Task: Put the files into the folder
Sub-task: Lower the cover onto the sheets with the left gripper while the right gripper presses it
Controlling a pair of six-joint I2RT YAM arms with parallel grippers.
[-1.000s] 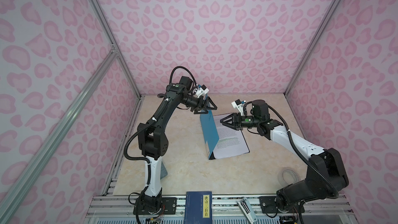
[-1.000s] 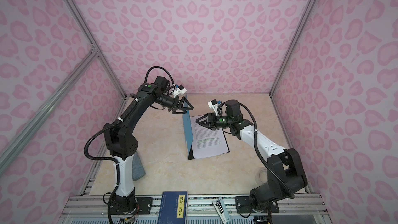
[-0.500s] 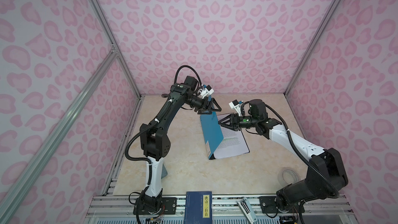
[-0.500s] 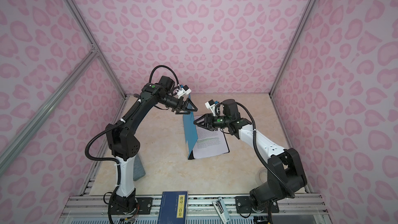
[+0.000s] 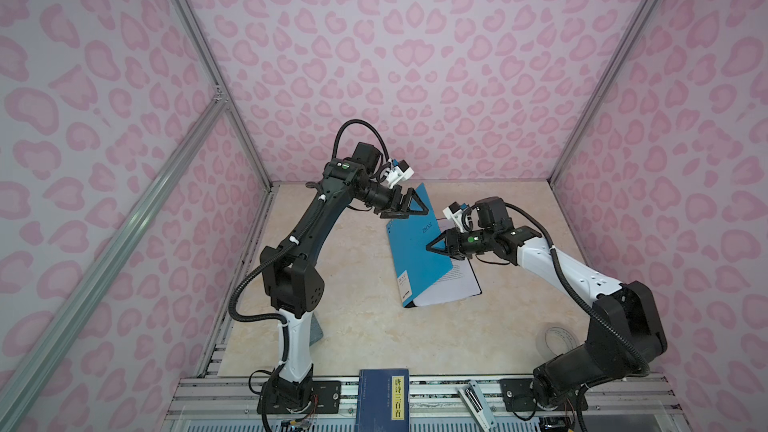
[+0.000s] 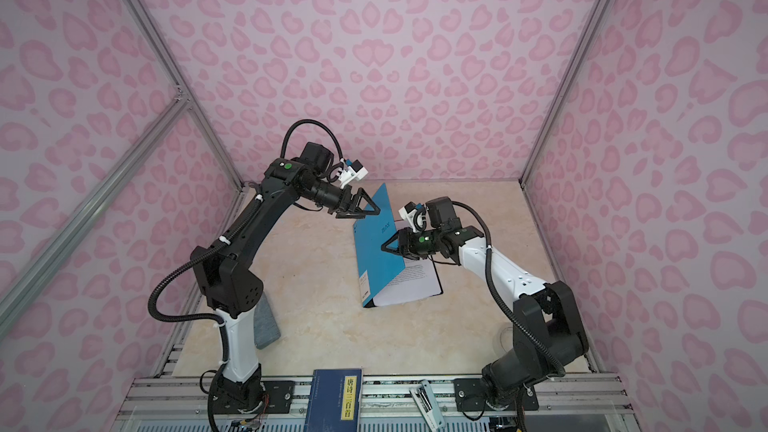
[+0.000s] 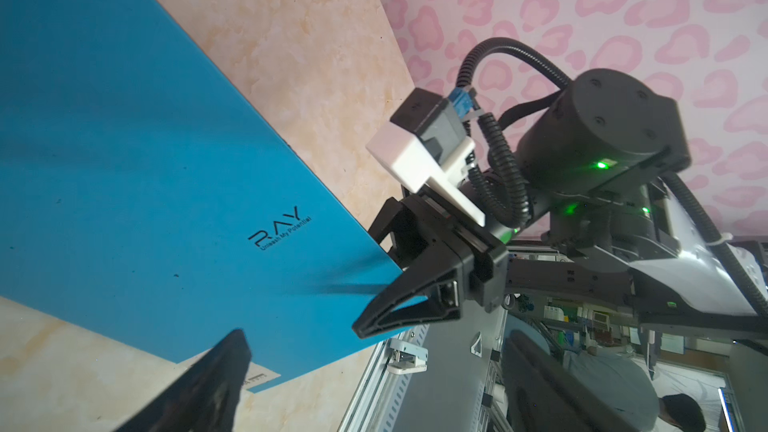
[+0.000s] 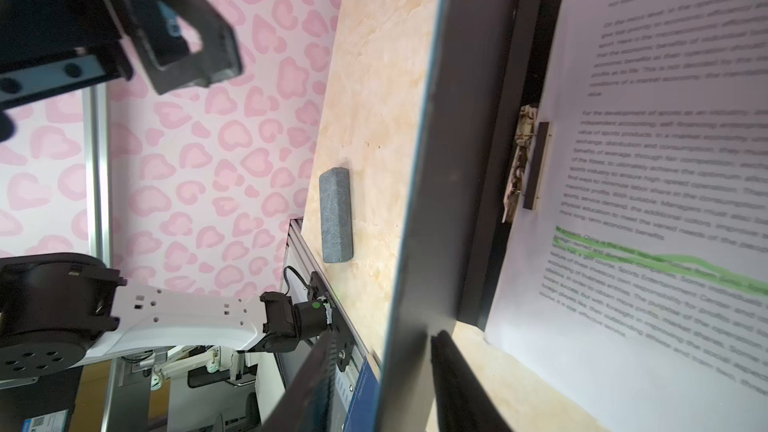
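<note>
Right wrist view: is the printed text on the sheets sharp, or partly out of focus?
Right wrist view: text on the files is legible near the metal clip but smears toward the frame edge; the folder cover, near the lens, is soft. Left wrist view: the RAY mark is sharp.

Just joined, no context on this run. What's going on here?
Two arms are working on a blue folder on the table. Its cover stands tilted up, and the files lie inside on its back. The right gripper's fingers straddle the cover's free edge, with a gap on one side. The left gripper hangs open near the cover's far corner, not touching it.
</note>
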